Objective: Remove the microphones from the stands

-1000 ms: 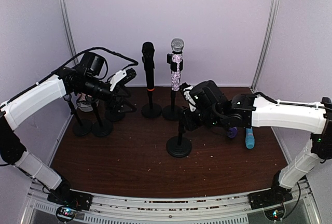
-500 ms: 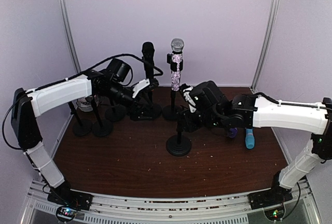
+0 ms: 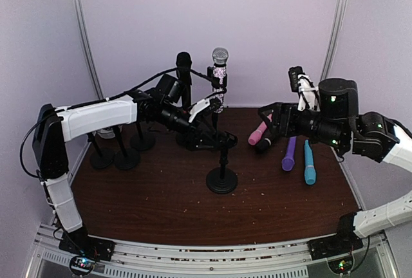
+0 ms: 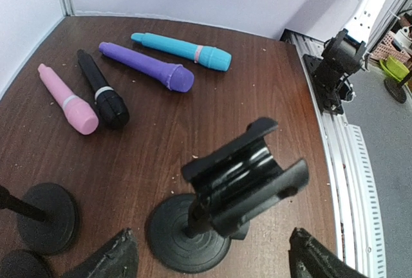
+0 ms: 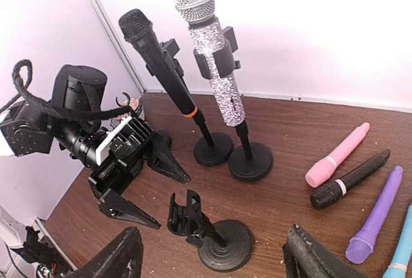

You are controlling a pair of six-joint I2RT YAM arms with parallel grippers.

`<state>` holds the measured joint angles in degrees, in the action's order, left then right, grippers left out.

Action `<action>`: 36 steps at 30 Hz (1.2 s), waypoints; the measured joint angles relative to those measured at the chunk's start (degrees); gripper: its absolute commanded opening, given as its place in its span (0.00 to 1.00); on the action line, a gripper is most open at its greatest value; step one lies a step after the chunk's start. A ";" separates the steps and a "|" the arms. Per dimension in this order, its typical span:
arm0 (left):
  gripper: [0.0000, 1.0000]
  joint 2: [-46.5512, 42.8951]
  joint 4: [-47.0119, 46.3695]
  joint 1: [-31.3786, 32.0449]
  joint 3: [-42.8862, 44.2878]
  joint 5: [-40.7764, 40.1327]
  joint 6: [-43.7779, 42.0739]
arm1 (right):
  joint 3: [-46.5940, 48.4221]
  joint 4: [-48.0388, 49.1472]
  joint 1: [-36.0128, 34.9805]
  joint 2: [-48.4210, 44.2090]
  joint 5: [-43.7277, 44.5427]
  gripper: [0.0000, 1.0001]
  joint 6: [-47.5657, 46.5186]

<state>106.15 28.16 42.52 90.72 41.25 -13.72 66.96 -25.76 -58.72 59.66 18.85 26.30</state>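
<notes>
A black microphone (image 3: pixel 185 72) and a glittery silver microphone (image 3: pixel 219 80) stand in clips on stands at the back; both also show in the right wrist view, black (image 5: pixel 154 46) and silver (image 5: pixel 215 65). An empty stand (image 3: pixel 222 178) with an open black clip (image 4: pixel 248 174) stands mid-table. My left gripper (image 3: pixel 224 139) is open and empty, its jaws wide on either side of that clip (image 5: pixel 187 217). My right gripper (image 3: pixel 266 123) is open and empty, raised at the right, well apart from the stands.
Pink (image 3: pixel 257 135), black (image 3: pixel 262 145), purple (image 3: pixel 288 154) and teal (image 3: pixel 309 170) microphones lie on the table at the right. Three empty stands (image 3: pixel 127 157) stand at the far left. Walls close in the back and sides.
My left arm has swung right from the left stands to the middle empty stand. My right arm has pulled back right and up, uncovering the pink and black microphones.
</notes>
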 measured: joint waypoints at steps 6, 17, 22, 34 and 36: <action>0.79 4.39 -1.33 1.25 2.16 2.34 -0.13 | -2.12 -3.08 0.00 -2.08 2.75 0.70 2.19; 0.37 9.86 -1.40 2.49 5.86 4.09 -2.25 | -2.19 -5.18 0.00 -2.27 5.31 0.63 3.76; 0.26 9.88 -1.14 2.47 6.40 3.63 -4.55 | -2.21 -5.40 0.00 -2.14 5.70 0.61 4.39; 0.16 0.74 4.44 0.70 -1.66 -1.70 -12.39 | -1.84 -6.08 -0.02 1.60 6.93 0.60 3.74; 0.16 -3.69 6.56 -1.53 -5.64 -3.08 -13.88 | -1.64 -6.05 -0.02 2.43 7.02 0.60 3.43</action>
<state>102.45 34.72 40.99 85.08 38.17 -27.59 65.32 -31.81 -58.74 62.08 25.87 29.74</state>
